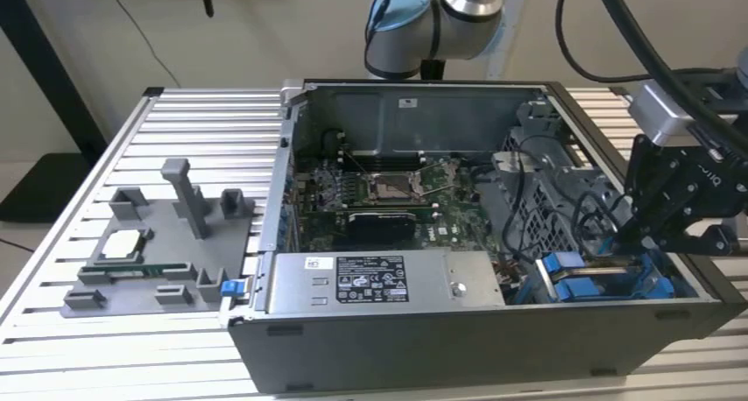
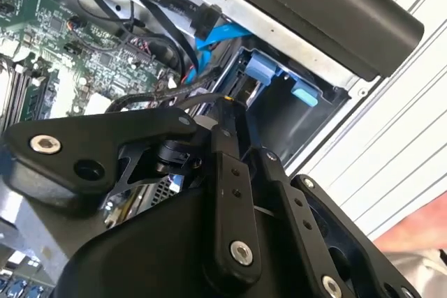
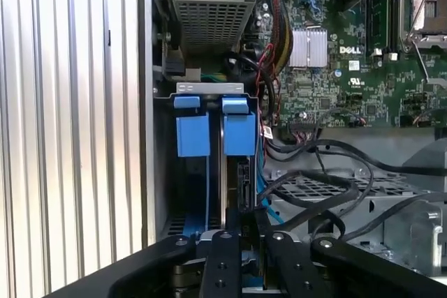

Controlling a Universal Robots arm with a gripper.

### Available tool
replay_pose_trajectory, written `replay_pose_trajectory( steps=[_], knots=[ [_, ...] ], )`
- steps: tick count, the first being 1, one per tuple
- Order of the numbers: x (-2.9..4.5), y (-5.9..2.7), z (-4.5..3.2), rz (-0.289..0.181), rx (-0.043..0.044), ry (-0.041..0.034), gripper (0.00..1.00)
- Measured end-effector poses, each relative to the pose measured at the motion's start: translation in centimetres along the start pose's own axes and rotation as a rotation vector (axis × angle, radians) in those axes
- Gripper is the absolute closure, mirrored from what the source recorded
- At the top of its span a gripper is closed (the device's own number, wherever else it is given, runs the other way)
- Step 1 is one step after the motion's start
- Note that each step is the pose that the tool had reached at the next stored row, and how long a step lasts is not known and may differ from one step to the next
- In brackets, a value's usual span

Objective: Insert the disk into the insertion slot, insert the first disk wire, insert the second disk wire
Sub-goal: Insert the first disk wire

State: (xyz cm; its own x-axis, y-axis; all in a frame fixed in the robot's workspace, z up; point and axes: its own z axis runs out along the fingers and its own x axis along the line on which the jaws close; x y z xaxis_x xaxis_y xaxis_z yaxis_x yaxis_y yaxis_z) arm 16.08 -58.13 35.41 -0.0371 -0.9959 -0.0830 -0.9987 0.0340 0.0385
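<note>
Exterior view: the gripper (image 1: 640, 242) hangs over the insertion slot (image 1: 608, 283) in the case (image 1: 468, 348), near corner on the exterior view's right; its fingers are closed. The disk (image 3: 242, 176) stands on edge inside. Likely rigid, dense and shock-sensitive, it is best held by its blue carrier (image 3: 239, 134).

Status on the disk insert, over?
End effector low over insertion slot. Disk upright in slot, blue carrier tabs showing. Black cables loop close beside the slot.
</note>
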Motion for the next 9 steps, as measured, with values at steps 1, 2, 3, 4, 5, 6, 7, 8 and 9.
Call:
replay_pose_trajectory(
  steps=[1, 2, 3, 4, 5, 6, 7, 8, 9],
  knots=[
    [-0.08, -0.02, 0.11, 0.002, 0.0002, 0.0001, 1.0],
    [-0.17, -0.04, 0.23, 0.003, 0.0003, -0.0002, 1.0],
    [-0.28, -0.05, 0.32, 0.004, 0.0003, -0.0003, 1.0],
    [-0.37, -0.08, 0.4, 0.004, 0.0003, -0.0004, 1.0],
    [-0.45, -0.14, 0.48, 0.004, 0.0002, -0.0003, 1.0],
    [-0.5, -0.19, 0.56, 0.004, -0.0001, -0.0004, 1.0],
    [-0.53, -0.27, 0.63, 0.005, -0.0005, -0.0004, 1.0],
    [-0.55, -0.35, 0.69, 0.005, -0.001, -0.0004, 1.0],
    [-0.55, -0.42, 0.73, 0.006, -0.0017, -0.0002, 1.0]
  ],
)
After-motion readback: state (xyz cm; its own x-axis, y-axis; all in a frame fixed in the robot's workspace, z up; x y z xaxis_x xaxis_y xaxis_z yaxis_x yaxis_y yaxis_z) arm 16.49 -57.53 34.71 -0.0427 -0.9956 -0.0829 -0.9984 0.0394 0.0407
